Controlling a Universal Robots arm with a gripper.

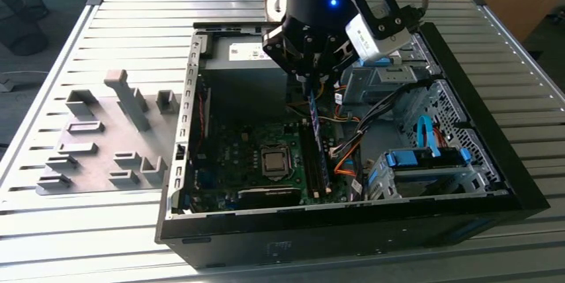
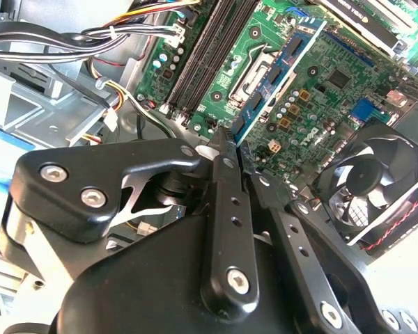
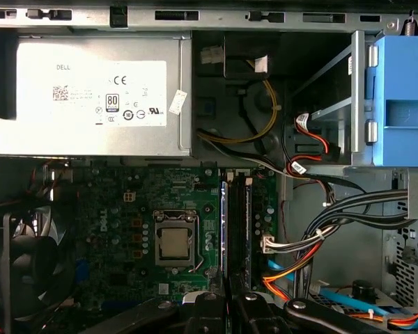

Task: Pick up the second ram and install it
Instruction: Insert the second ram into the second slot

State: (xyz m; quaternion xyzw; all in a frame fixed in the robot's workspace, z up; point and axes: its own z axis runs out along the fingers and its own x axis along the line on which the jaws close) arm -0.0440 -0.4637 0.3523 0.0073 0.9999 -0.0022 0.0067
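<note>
In the exterior view, a slatted metal counter (image 1: 115, 25) carries an open computer case (image 1: 494, 164) lying on its side, with a grey tray (image 1: 102, 144) of moulded holders beside it on the exterior view's left; chair legs and floor show beyond the far edge. Inside the case lie the green board (image 1: 234, 157) with its square silver chip (image 1: 275, 161), a blue drive bracket (image 1: 424, 159) and orange cables (image 1: 348, 164). The gripper (image 1: 311, 88) hangs above the board, closed on the second ram (image 1: 316, 134), which slants down toward the long black slots (image 1: 311, 170). In the second wrist view, the gripper (image 2: 231, 142) pinches the second ram (image 2: 282, 66) edge-on over the board, a black fan (image 2: 376, 181) nearby. In the first wrist view, a silver power box (image 3: 90, 94) sits behind the board, and the second ram (image 3: 224, 229) stands just beside the slots (image 3: 247, 229).
</note>
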